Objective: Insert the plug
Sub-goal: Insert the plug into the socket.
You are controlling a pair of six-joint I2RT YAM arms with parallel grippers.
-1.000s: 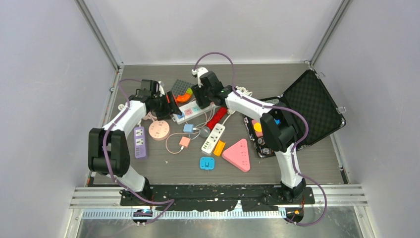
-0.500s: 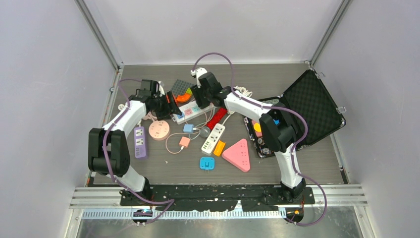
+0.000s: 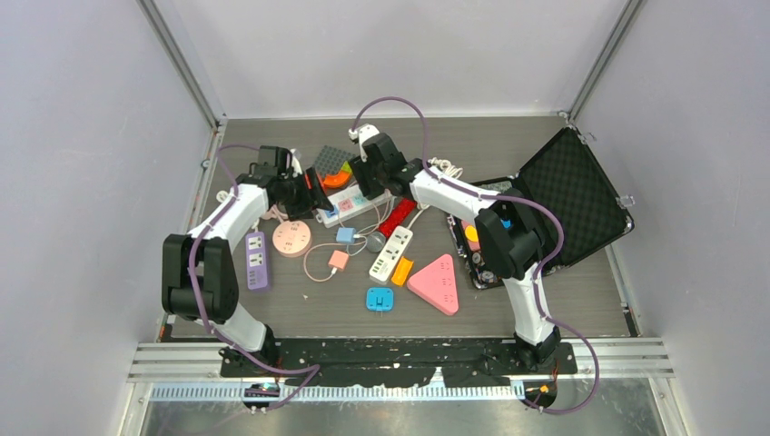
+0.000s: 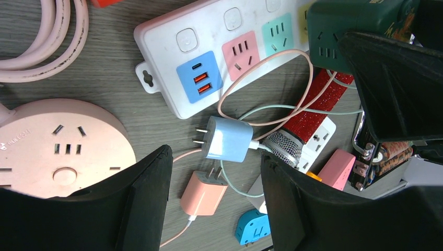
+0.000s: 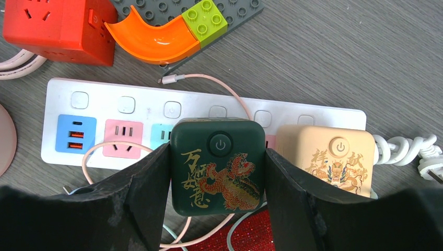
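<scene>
From above, the arm hid what your right gripper [image 5: 217,157] carried. Its wrist view showed the fingers clamped on the green plug cube [image 5: 218,172], over the white power strip [image 5: 136,94], left of a beige cube [image 5: 326,157]. Your left gripper [image 4: 214,172] stood open and empty, and a blue charger [image 4: 227,138] lay between its fingers.

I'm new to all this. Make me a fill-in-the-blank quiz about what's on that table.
The right gripper clasps a dark ___ cube with a dragon on it.
The USB panel on the strip is ___.
The left gripper hovers over a plug, its jaws ___.
The round socket is ___.
Missing: green; blue; open; pink.
</scene>
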